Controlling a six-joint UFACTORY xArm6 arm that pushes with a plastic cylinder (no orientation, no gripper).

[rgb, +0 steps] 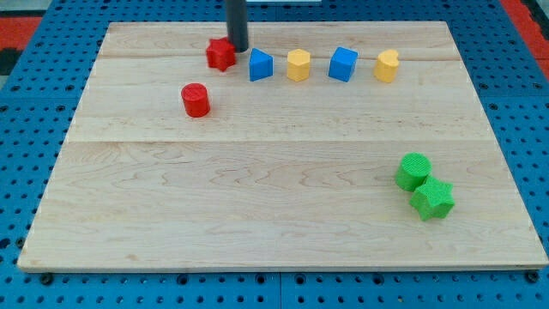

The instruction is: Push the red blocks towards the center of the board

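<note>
Your tip (238, 49) sits at the far-left red star block (220, 54), seemingly touching; there's no gripper to report. The red cylinder (196, 99) lies nearer. Next, push the star left and a little nearer.

two red blocks (220, 54) (196, 99), two blue blocks (260, 65) (342, 64), two yellow blocks (298, 65) (387, 65), two green blocks (413, 171) (432, 199).

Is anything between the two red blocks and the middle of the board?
Nothing visible. My tip sits at the top right edge of the red star block; the red cylinder lies below it, bare board beyond both toward center.
</note>
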